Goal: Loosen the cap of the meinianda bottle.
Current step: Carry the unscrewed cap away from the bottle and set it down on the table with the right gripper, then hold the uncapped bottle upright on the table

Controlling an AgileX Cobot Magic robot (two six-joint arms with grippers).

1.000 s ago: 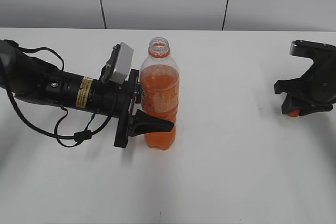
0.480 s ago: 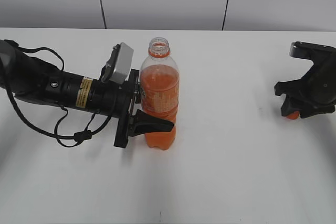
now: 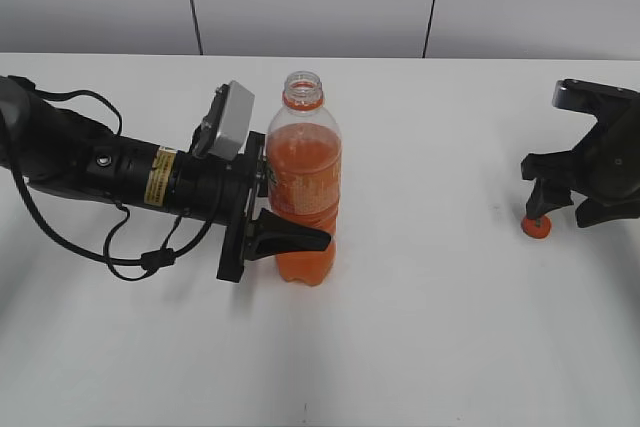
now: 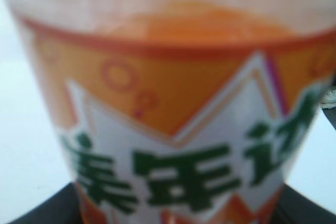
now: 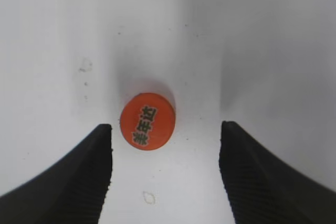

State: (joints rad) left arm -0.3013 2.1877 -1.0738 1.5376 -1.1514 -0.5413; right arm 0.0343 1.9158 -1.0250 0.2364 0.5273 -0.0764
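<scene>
two risks: your left gripper jaws hold the meinianda bottle, uncapped and spillable; right gripper jaws spread wide could nudge the cap across the desk.

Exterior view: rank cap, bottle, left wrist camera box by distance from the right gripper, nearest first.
From the right gripper:
1. Small round orange plastic cap, on the table just below its fingers.
2. Clear plastic bottle of orange drink, centre.
3. Grey camera box, left of the bottle.
</scene>
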